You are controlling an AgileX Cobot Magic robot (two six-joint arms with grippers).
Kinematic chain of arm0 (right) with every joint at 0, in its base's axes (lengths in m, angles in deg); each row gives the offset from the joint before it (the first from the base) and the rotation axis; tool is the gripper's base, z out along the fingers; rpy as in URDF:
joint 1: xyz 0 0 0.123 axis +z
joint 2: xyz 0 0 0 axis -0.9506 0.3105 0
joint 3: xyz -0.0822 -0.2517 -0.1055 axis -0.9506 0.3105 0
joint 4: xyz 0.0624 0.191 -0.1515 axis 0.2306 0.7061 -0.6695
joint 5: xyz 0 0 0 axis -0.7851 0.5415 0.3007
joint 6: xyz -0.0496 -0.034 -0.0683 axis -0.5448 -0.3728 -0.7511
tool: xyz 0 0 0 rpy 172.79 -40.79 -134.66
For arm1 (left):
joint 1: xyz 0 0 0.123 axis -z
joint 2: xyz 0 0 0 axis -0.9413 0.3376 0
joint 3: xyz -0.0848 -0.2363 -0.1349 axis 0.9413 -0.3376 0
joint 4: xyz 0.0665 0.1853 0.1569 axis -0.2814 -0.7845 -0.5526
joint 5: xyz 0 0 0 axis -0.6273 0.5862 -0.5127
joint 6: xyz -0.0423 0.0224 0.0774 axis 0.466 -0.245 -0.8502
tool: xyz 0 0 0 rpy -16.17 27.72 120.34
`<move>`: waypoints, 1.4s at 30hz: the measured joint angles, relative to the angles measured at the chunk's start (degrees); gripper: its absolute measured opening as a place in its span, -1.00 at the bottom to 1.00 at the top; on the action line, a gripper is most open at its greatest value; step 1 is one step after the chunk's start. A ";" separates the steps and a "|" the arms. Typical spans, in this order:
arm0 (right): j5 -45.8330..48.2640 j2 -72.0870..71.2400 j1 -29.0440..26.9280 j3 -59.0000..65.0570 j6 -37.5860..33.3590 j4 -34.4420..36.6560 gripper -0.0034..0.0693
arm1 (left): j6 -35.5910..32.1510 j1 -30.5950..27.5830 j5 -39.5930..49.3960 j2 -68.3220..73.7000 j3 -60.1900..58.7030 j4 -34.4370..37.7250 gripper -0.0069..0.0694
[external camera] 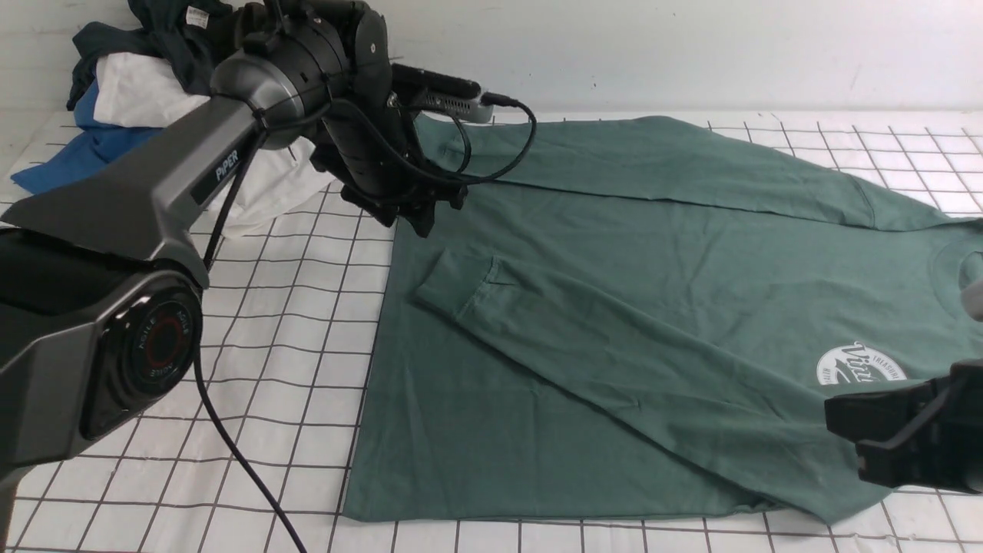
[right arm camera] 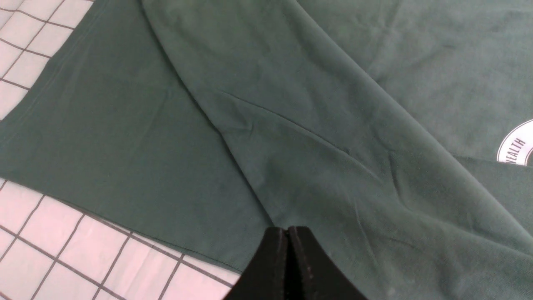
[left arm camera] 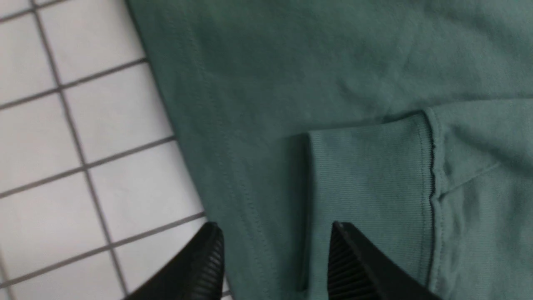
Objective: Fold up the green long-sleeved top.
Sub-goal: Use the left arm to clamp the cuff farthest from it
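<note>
The green long-sleeved top (external camera: pixel 614 307) lies flat on the gridded table, hem to the left and neck at the right edge. One sleeve is folded across the body, and its ribbed cuff (external camera: pixel 453 284) lies near the hem. The white oval logo (external camera: pixel 860 365) shows at the right. My left gripper (external camera: pixel 422 223) is open and empty just above the hem's far corner. In the left wrist view (left arm camera: pixel 275 227) its jaws straddle the hem edge and the cuff (left arm camera: pixel 370 179). My right gripper (external camera: pixel 845 430) is shut and holds nothing. It hovers over the near sleeve (right arm camera: pixel 333 166), as the right wrist view (right arm camera: pixel 287 229) shows.
A pile of white, blue and dark teal clothes (external camera: pixel 138 92) sits at the back left by the wall. The left arm's black cable (external camera: pixel 230 453) hangs over the white gridded cloth (external camera: pixel 307 322) left of the top.
</note>
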 joint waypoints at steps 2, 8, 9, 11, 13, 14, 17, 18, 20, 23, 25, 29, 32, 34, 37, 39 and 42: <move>0.00 0.00 0.00 0.00 -0.05 0.05 -0.92 | -0.25 0.06 -0.56 1.20 0.00 0.75 0.02; 0.00 0.00 0.00 0.00 -0.11 0.05 -0.92 | -2.39 0.06 -1.29 4.52 0.00 4.21 -0.26; 0.00 0.00 0.00 0.00 -0.13 0.05 -0.92 | -3.50 0.06 -1.25 4.59 0.00 5.52 -0.37; 0.00 0.00 0.00 0.00 -0.13 0.33 -0.92 | -6.37 0.06 -0.96 4.59 0.00 8.31 -0.56; 0.00 0.00 0.00 0.00 -0.13 0.55 -0.92 | -9.15 0.06 0.14 4.59 0.00 11.22 -0.74; 0.00 0.00 0.00 0.00 -0.13 0.70 -0.92 | -10.21 0.06 0.75 4.59 0.00 12.27 -0.78; 0.00 0.00 0.00 0.00 -0.13 0.83 -0.92 | -11.94 0.06 2.05 4.45 0.00 13.94 -0.83; 0.00 0.00 0.00 0.00 -0.13 0.88 -0.92 | -12.14 0.06 2.21 4.15 0.00 13.93 -0.83; 0.00 0.00 0.00 0.00 -0.13 0.88 -0.92 | -12.25 0.06 2.32 3.68 0.00 13.93 -0.83; 0.00 0.00 0.00 0.00 -0.13 0.88 -0.92 | -12.28 0.06 2.25 1.71 0.00 12.80 -0.83; 0.00 0.00 0.00 0.00 -0.13 0.94 -0.92 | -11.83 0.06 2.19 0.71 0.00 11.32 -0.83; -0.06 0.00 0.00 0.00 -0.13 1.03 -0.92 | -8.55 0.06 2.18 -1.03 0.00 4.51 -0.83; -0.29 0.00 0.00 0.00 -0.18 1.03 -0.92 | -6.60 0.06 2.18 -1.56 0.00 -0.60 -0.83; -0.36 0.00 0.00 0.00 -0.18 1.03 -0.92 | -5.91 0.06 1.70 -1.60 0.00 -2.55 -0.83; -0.42 0.00 0.00 0.00 -1.09 1.07 -0.92 | -5.53 0.06 0.16 -1.02 0.00 -3.28 -0.83; -0.42 0.00 0.00 0.00 -1.25 1.07 -0.92 | -5.83 0.06 -0.05 -0.39 0.00 -2.91 -0.81; -0.42 0.00 0.00 0.00 -1.33 1.07 -0.92 | -7.02 0.06 -0.38 0.82 0.00 -2.08 -0.72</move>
